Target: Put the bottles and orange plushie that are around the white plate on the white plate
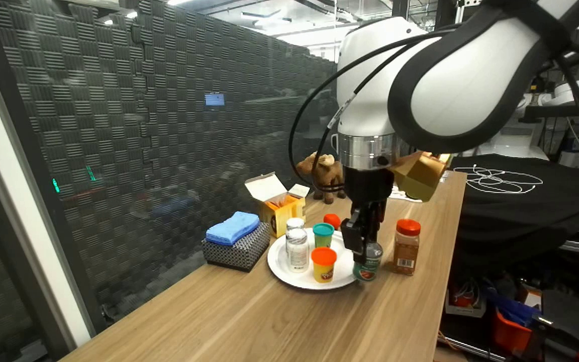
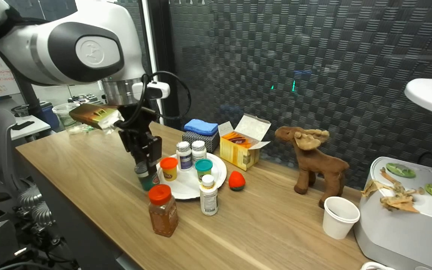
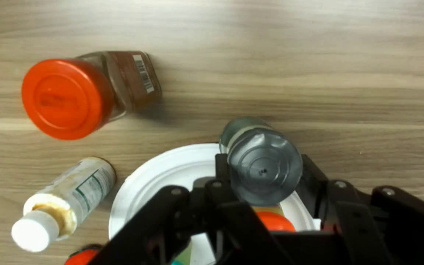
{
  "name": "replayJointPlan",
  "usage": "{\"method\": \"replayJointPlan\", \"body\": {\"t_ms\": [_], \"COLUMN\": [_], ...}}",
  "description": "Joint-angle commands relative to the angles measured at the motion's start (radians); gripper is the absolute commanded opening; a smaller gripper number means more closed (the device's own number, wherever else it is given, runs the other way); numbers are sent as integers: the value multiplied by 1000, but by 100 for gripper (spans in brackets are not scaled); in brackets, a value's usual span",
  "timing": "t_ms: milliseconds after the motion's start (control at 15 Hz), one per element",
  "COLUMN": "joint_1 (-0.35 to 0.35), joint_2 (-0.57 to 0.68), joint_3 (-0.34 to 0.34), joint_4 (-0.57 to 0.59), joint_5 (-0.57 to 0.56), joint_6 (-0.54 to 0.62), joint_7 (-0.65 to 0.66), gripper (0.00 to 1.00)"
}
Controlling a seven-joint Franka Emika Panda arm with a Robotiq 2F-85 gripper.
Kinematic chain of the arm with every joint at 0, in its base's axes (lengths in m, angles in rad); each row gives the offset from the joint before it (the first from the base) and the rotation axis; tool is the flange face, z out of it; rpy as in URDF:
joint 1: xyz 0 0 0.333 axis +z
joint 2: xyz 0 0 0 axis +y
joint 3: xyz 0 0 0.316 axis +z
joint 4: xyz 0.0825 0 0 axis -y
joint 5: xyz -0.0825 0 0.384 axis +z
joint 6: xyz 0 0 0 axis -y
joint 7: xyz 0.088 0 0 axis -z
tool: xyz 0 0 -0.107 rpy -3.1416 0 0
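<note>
Barcode [image 3: 144,73] shows on the red-capped jar [image 3: 94,92].

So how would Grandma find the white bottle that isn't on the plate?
On the wooden table, find the white plate. Beside it is the white bottle, yellowish near its top and standing on wood, unlike the two white bottles on the plate.

One white plate [image 2: 182,189]. Three white bottles [image 2: 209,198]: two on the plate, one just beside it. Two tubs [image 2: 169,170] sit on the plate, one with a red lid and one with a teal lid. One red-topped jar [image 2: 163,213] and one gray-topped jar [image 3: 265,165]. One orange plushie [image 2: 236,181], one toy moose [image 2: 319,165], one yellow box [image 2: 238,153], one blue cloth [image 2: 201,127].
</note>
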Motion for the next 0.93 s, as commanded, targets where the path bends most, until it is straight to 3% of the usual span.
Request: {"method": "replayJointPlan", "body": {"t_ms": [0,867], "joint_1": [-5,-18], "joint_2": [18,111], "joint_3": [1,-37], "joint_4": [60,139], "joint_5": [-22,-33], "joint_6": [4,29], "joint_7": [26,11], "gripper": [29,28]}}
